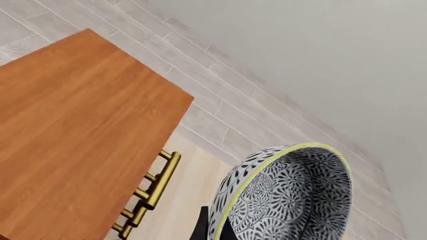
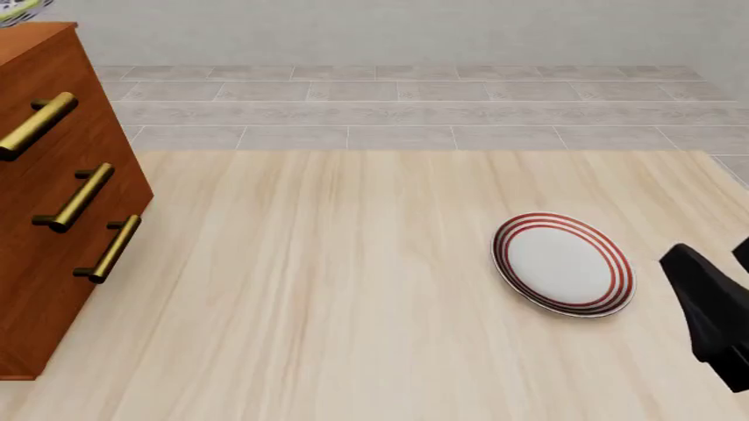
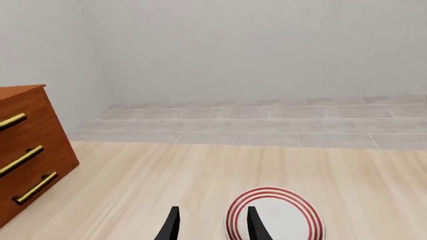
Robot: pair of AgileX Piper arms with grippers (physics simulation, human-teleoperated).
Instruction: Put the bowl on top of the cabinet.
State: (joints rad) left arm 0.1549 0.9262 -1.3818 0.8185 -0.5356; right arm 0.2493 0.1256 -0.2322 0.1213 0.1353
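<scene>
- Since the job is to set the bowl point(image 1: 283, 197) on top of the cabinet point(image 1: 73, 135), the left arm carries it high: in the left wrist view the patterned bowl hangs in the air, tipped on edge, beside and above the cabinet's flat wooden top.
- Only a dark sliver of the left gripper point(image 1: 208, 227) shows at the bowl's rim, so the fingers appear clamped on the bowl's wall, a rim hold that leaves the base free for setting down.
- From the front view a scrap of the bowl peeks in at the upper corner above the cabinet, and the left arm itself lies out of frame.
- Brass bar handles point(image 2: 80, 198) mark the drawer face, which looks toward the open table point(image 2: 351, 289); the top surface seems bare, so nothing blocks a landing there.
- At the near right, the right gripper point(image 3: 212, 225) waits low, its two fingers parted a little with nothing between them, keeping out of the way.
- Just ahead of it the red-ringed plate point(image 2: 563, 264) rests on the table, well apart from the cabinet and no part of this job.
- Judging by the tilt, the bowl probably needs levelling over the top before release.
</scene>
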